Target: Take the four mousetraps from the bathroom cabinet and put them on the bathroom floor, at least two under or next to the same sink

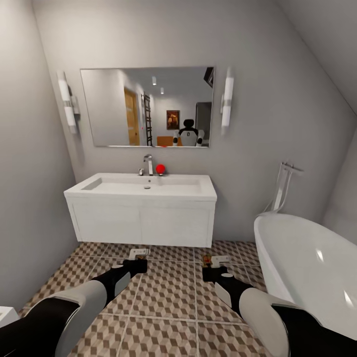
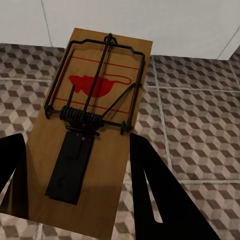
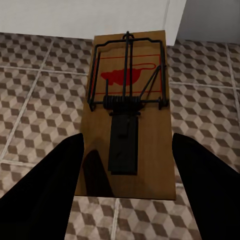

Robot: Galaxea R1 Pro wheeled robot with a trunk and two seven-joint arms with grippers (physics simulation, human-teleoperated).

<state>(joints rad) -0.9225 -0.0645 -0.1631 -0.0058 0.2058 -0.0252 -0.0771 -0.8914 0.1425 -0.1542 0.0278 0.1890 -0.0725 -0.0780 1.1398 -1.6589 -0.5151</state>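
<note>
- Left gripper (image 1: 140,265): fingers (image 2: 155,200) are sitting spread, one on each side of a mousetrap (image 2: 90,125). In the left wrist view the board is lying between them with a finger against each edge, so you're clamping it, above the floor.
- Right gripper (image 1: 213,271): same picture. Fingers (image 3: 205,185) are standing apart, second mousetrap (image 3: 130,115) centred between them, pressing on both edges.
- In the head view both traps are held above the bathroom floor (image 1: 168,297), left one (image 1: 138,253) and right one (image 1: 218,259), each in its gripper and just in front of the white vanity under the bathroom sink (image 1: 144,186).
- Judgement: you're still carrying these two towards the sink. They're not placed on the floor yet.
- Doing it well: confirm each board is lying flat on the tiles before pulling away; open wider if either finger is touching an edge.
- Retract straight back along the finger axis, no sideways sweep, so you're not dragging or flipping a trap.
- Watch the bathtub (image 1: 307,263) beside the right arm when backing out.
</note>
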